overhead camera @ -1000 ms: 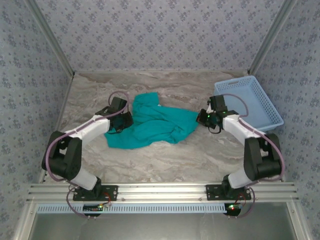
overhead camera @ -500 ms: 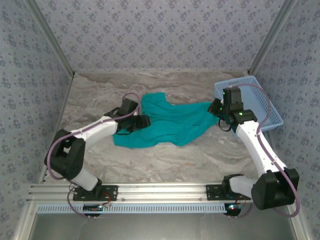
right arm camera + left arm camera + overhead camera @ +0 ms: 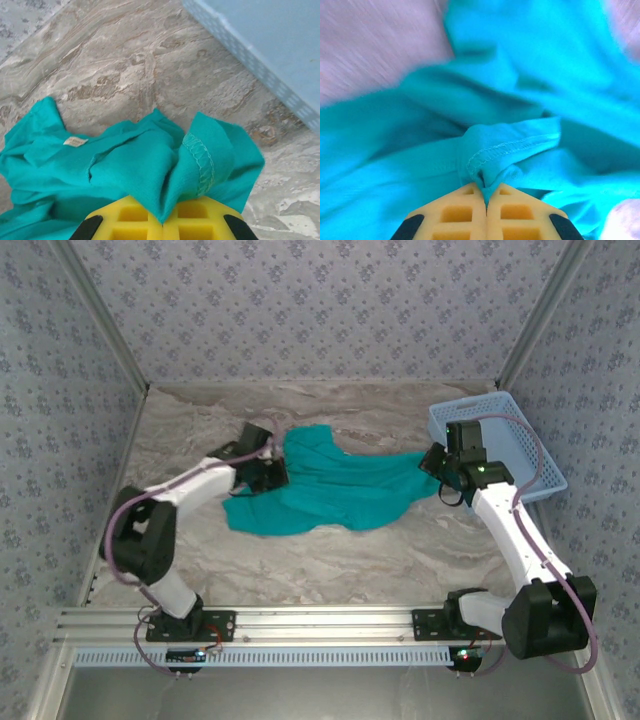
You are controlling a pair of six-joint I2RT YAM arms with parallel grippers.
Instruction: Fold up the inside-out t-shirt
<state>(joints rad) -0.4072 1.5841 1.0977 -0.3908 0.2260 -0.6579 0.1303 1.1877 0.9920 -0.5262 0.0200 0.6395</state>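
Shifted slightly toward 11 o'clock, left pincer (image 3: 486,199) clamps the one t-shirt (image 3: 335,495); right pincer (image 3: 162,220) clamps its hem beside the one basket (image 3: 512,410) at 2 o'clock.

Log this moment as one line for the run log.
left gripper: shut on t-shirt hem | right gripper: shut on t-shirt hem | t-shirt: bunched, unfolded, on table | basket: apart from t-shirt

A light blue mesh basket (image 3: 480,405) sits at the marbled tabletop's (image 3: 330,560) far right, by patterned walls (image 3: 330,300).
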